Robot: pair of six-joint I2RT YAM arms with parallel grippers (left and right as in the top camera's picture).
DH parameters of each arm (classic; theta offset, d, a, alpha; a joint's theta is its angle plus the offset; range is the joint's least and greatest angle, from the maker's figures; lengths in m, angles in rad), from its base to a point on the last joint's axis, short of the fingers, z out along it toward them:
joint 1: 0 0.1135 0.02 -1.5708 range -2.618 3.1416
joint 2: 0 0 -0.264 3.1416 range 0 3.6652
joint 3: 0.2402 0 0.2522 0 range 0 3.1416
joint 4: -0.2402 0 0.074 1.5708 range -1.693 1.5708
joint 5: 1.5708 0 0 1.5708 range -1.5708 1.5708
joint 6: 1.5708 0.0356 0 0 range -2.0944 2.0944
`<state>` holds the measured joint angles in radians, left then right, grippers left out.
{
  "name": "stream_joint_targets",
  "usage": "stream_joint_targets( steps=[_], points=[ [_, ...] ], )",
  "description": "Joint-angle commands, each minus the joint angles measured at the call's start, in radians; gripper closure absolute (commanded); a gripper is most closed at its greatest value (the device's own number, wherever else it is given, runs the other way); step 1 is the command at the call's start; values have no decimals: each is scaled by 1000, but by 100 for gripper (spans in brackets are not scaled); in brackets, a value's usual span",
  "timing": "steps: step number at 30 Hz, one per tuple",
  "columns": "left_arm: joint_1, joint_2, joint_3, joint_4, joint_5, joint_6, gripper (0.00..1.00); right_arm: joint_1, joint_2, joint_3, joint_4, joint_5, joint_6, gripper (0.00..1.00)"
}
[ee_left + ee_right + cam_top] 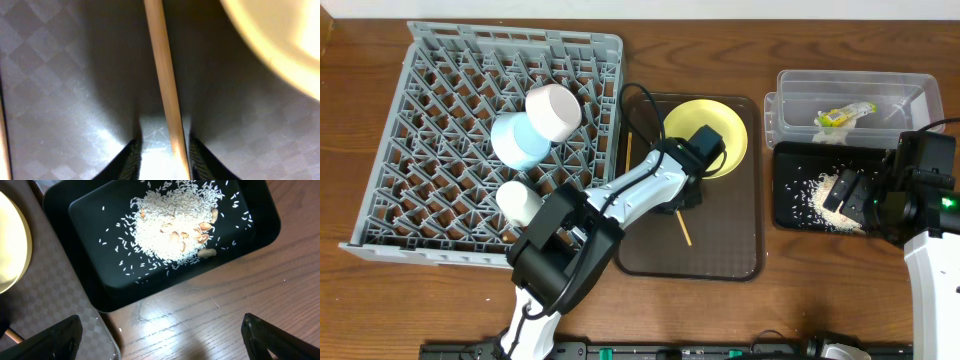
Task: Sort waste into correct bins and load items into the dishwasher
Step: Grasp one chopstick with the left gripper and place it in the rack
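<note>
My left gripper [690, 195] is down on the brown serving tray beside the yellow plate [705, 135]. In the left wrist view its fingers [165, 160] straddle a wooden chopstick [167, 100], narrowly open, with a gap on the left side. A second chopstick [628, 150] lies at the tray's left edge. The white bowl [553, 110], the light blue bowl [520, 140] and the small white cup [520, 203] sit in the grey dish rack [440, 70]. The wrapper [845, 115] lies in the clear tub [910, 85]. Rice scraps [170, 230] lie in the black tray [90, 280]. My right gripper [162, 345] is wide open and empty over the wood.
The brown serving tray [720, 250] lies between the rack and the bins, and its corner shows in the right wrist view [50, 300]. The black tray [790, 215] sits just in front of the clear tub. The plate's rim is close to my left fingers [280, 45].
</note>
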<state>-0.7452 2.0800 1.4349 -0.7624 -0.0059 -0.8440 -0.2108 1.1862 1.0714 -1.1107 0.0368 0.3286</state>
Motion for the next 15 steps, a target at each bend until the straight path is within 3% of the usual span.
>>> stream_joint_targets(
  steps=[1, 5, 8, 15],
  points=[
    [-1, 43, -11, -33, -10, -3, 74, -9, -10, 9, -4, -5, -12, 1],
    [-1, 42, -11, -61, -15, 36, 81, -9, -10, 9, -7, -9, -12, 1],
    [2, 39, -11, -74, -26, 55, 94, -9, -10, 9, -8, -9, -13, 1],
    [23, -29, -11, -128, -133, 66, 94, -6, -10, 9, -8, -12, -23, 1]
  ],
)
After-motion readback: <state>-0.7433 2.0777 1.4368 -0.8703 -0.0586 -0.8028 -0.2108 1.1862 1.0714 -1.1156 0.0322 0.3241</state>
